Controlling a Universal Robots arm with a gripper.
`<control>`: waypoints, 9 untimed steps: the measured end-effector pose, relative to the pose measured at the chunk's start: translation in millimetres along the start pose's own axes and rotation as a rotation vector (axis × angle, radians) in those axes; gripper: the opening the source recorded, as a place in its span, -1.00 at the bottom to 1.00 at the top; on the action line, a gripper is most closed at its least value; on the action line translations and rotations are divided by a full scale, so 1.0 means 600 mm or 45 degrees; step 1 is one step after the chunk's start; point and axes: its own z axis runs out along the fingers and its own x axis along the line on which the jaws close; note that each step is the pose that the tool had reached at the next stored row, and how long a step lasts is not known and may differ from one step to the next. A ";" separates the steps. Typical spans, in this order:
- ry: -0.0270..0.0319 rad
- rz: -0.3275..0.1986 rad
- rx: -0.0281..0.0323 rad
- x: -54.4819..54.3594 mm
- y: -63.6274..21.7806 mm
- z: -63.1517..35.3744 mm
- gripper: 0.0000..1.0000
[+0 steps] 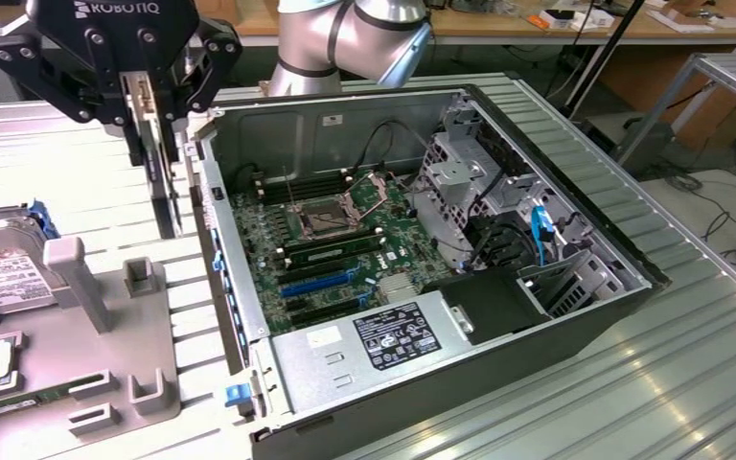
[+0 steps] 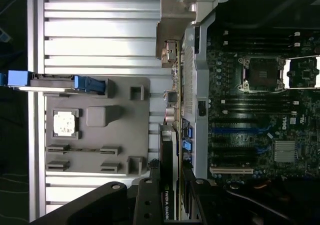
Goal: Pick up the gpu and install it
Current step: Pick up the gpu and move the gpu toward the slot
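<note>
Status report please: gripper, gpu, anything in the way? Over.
Gripper shut on gpu. It hangs edge-down outside the open computer case, not yet in a slot. Case wall stands between it and motherboard.

Silver robot arm [image 1: 349,38] w/ elbow bent at rear. Black gripper [image 1: 150,101] points straight down at exterior view's left, fingers [image 1: 199,72] clamped on the gpu [image 1: 164,187], hanging edge-on, vertical.

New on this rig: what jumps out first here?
The black Robotiq gripper, at the exterior view's upper left, clamps the gpu, a flat black-shrouded circuit card hanging vertically. Just to the exterior view's right of it, the open black tower computer case lies with its green motherboard exposed.
</note>
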 end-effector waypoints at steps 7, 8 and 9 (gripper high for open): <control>-0.0001 0.000 -0.0002 -0.007 0.007 0.000 -0.46; 0.0000 0.000 -0.0001 -0.009 0.008 0.000 -0.46; 0.0000 0.000 -0.0001 -0.009 0.008 0.000 -0.46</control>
